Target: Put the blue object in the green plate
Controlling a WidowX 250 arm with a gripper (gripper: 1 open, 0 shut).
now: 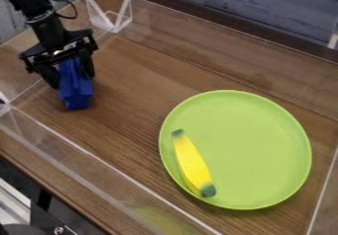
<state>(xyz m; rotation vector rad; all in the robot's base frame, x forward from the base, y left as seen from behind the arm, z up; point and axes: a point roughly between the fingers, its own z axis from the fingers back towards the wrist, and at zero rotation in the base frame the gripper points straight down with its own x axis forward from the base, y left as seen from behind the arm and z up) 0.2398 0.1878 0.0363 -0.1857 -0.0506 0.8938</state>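
Observation:
The blue object [77, 93], a narrow deep-blue block, stands tilted on the wooden surface at the left. My gripper [63, 69] has come down over its upper end, with one black finger on each side. The jaws still look spread a little wider than the block, with a small gap on the left side. The green plate [258, 130] lies at the right, well apart from the block.
A yellow banana-shaped item [193, 163] lies in the plate's left part. Clear plastic walls [79, 170] edge the wooden surface at the front and left. A small clear stand [114, 17] sits at the back.

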